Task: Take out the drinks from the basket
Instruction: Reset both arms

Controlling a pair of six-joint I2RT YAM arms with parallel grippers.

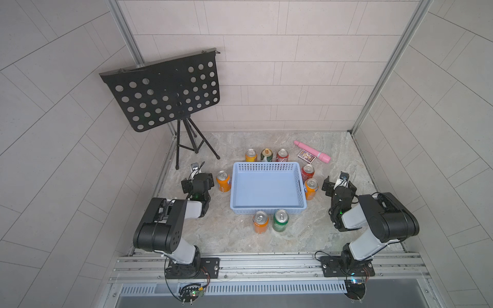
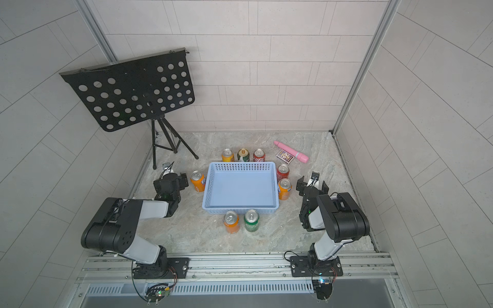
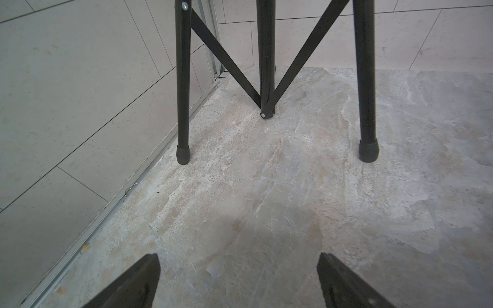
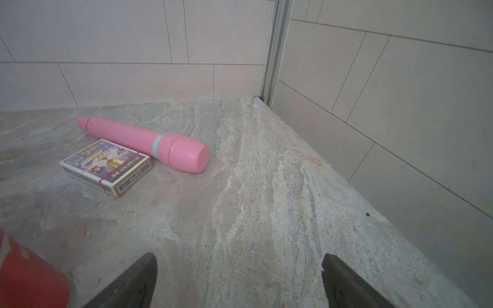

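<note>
Mid-counter: light blue perforated plastic basket (image 1: 268, 210), its floor bare. Eight small metal soda cans (image 1: 261, 222) stand upright on the marbled stone counter (image 1: 234, 240) around it: three behind, two in front, two on its right, one orange can (image 1: 223, 181) on its left. Left gripper (image 3: 238, 256) gapes wide, empty, just beside that orange can. Right gripper (image 4: 238, 255) spread wide, empty, near the right-hand pair, with the red can (image 4: 26, 277) close at its side.

Soft, even light, with only faint shadows on the marbled grey tabletop (image 3: 293, 200). Both top views bow the pale tiled walls (image 1: 66, 120) at the edges. The close red metal can (image 4: 29, 277) is blurred.
</note>
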